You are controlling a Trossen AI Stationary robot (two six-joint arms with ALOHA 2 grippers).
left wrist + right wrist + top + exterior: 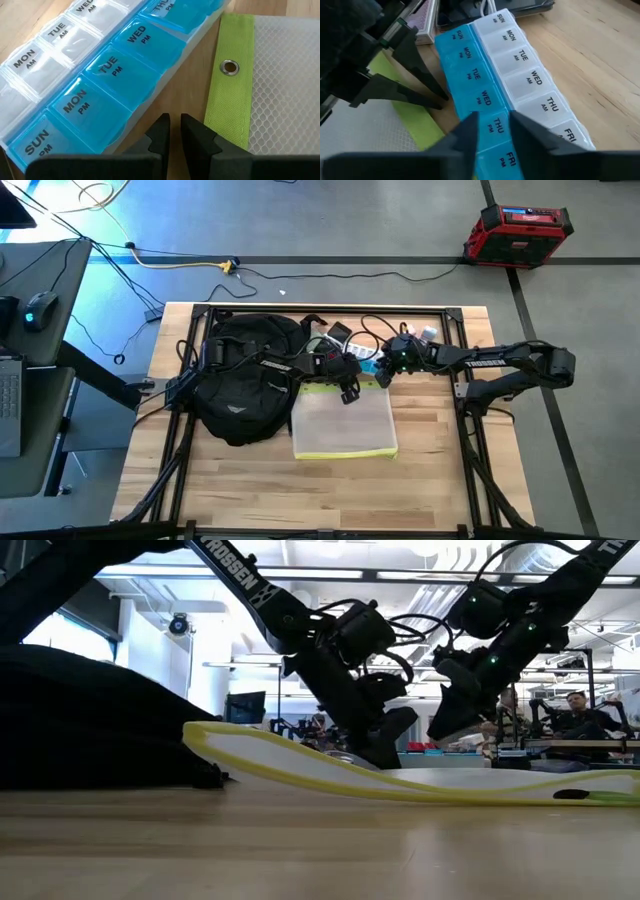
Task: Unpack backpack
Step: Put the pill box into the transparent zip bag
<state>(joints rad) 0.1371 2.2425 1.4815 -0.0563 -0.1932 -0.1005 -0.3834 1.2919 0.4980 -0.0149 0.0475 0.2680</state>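
The black backpack (245,380) (80,720) lies on the table's left part. Right of it lies a mesh pouch with a yellow-green border (345,425) (285,75). A blue and white weekly pill organizer (100,75) (510,85) lies flat on the table just beyond the pouch's far edge. My left gripper (349,395) (172,131) is shut and points down between the organizer's blue side and the pouch's green edge. My right gripper (384,377) (492,130) is open and hovers over the organizer's blue row, near THU and FRI. My left gripper comes down from above, with its shut fingertips (440,100) right at the organizer's blue long side (451,95), near TUE and WED. I cannot tell whether they touch the organizer or the table.
Dark small items and cables (340,335) lie along the table's far edge behind the organizer. A red case (518,232) stands on the floor beyond the table. People sit in the room behind (575,715). Bare wood stretches along the near edge (330,490).
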